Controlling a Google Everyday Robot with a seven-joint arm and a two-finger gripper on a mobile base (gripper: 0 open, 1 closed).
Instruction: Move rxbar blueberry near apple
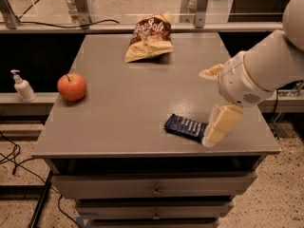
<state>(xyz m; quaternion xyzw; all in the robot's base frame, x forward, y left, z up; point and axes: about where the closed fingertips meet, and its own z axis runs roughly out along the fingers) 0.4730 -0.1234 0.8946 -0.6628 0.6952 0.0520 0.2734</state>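
Observation:
The rxbar blueberry (185, 126) is a flat dark navy wrapper lying near the front right edge of the grey table (128, 103). The apple (71, 86), red-orange with a short stem, sits at the table's left edge, far from the bar. My gripper (204, 107) is at the right of the table, just right of the bar, and it is open. One cream finger (219, 124) reaches down to the bar's right end. The other finger (211, 72) is further back, apart from the bar. The gripper holds nothing.
A brown-and-tan chip bag (149, 36) lies at the back middle of the table. A white pump bottle (21, 86) stands on a lower ledge left of the table. Drawers are under the tabletop, and cables lie on the floor at left.

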